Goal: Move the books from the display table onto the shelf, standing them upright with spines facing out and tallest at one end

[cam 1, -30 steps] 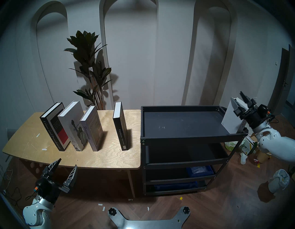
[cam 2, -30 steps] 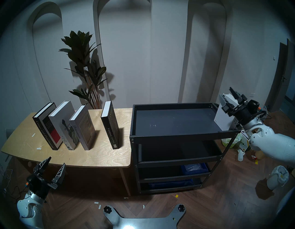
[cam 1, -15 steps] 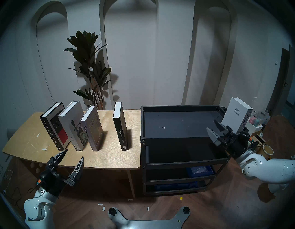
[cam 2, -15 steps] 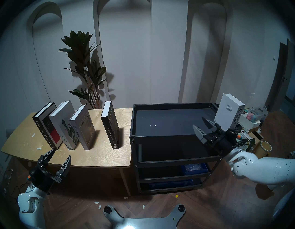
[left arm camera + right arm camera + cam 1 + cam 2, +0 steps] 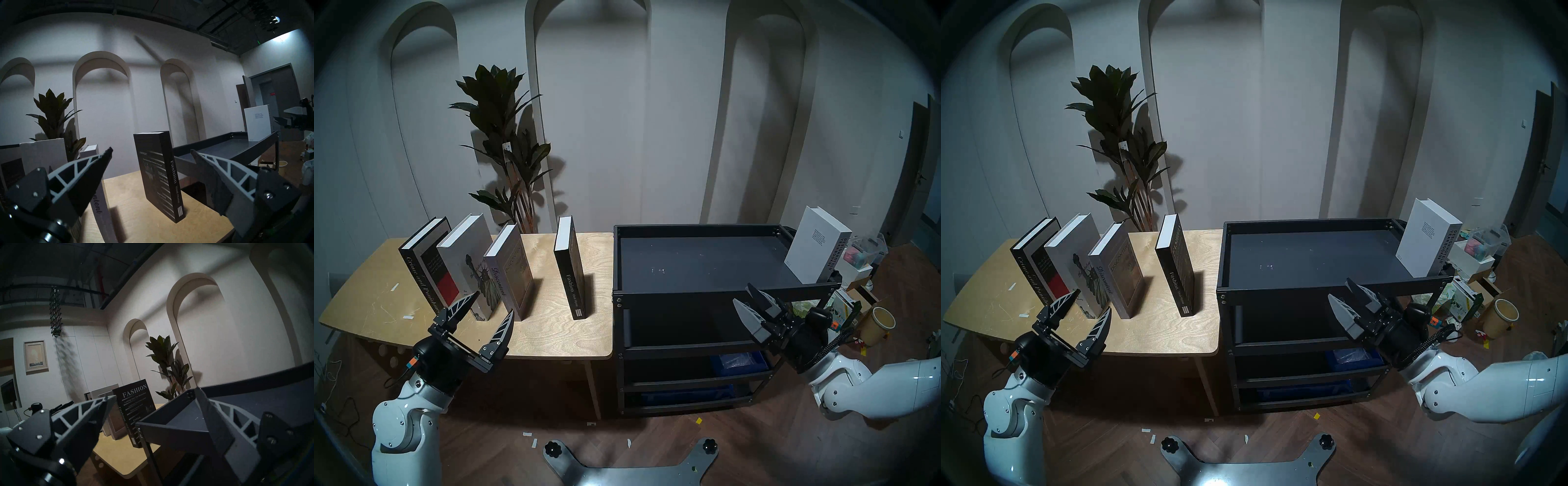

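Head stereo left: four books stand on the desk (image 5: 548, 336): "Crime and Punishment" (image 5: 426, 268), Statue of Liberty book (image 5: 468, 261), "Discontent" (image 5: 509, 268), "Fashion" (image 5: 570, 268); white "Design Hotels Yearbook" (image 5: 816, 249) stands upright at the right end of the shelf's (image 5: 721, 292) top tier.
Head stereo right: left gripper (image 5: 1085, 307) released, empty, over the desk's near edge, before the Liberty book; right gripper (image 5: 1343, 293) released, empty, before the shelf's front rail.
Left wrist: fingers (image 5: 85, 171) spread wide; "Fashion" between them, farther off.
Right wrist: fingers (image 5: 212, 412) apart, holding nothing.
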You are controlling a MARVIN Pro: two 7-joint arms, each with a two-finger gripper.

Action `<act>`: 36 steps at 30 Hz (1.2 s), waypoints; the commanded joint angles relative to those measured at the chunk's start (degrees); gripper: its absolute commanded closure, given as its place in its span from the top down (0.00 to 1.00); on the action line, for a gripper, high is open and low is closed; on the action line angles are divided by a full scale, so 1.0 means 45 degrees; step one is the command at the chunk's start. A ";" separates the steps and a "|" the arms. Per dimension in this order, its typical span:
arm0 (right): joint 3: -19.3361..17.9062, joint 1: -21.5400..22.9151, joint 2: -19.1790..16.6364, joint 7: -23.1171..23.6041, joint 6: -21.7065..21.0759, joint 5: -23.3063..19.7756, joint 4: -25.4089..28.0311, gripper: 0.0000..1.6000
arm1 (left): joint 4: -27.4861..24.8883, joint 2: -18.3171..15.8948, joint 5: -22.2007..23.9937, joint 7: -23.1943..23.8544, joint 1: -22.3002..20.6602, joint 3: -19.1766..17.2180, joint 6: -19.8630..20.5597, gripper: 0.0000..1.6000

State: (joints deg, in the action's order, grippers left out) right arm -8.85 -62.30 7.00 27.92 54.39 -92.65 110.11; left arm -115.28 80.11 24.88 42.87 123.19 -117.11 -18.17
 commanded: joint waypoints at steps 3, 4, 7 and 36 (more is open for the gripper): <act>-0.0107 -0.0204 -0.0156 -0.0862 0.0135 0.0068 0.0635 1.00 | -0.0799 0.0130 -0.0740 -0.0766 -0.0417 0.0169 0.0298 1.00; -0.0110 -0.0224 -0.0162 -0.0979 0.0135 0.0091 0.0673 1.00 | -0.0804 0.0154 -0.0866 -0.0878 -0.0436 0.0206 0.0365 1.00; -0.0112 -0.0283 -0.0185 -0.1335 0.0135 0.0188 0.0792 1.00 | -0.0739 0.0272 -0.1314 -0.1406 -0.0575 0.0242 0.0720 1.00; -0.0501 -0.0396 -0.0278 -0.4494 0.0135 0.2453 0.1471 1.00 | 0.0907 0.0268 -0.4403 -0.5548 -0.3869 0.1288 0.4045 1.00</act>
State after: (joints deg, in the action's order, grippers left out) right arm -10.14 -64.16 5.76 9.97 54.42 -84.02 115.91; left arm -111.79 82.22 6.83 20.55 111.09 -112.18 -1.60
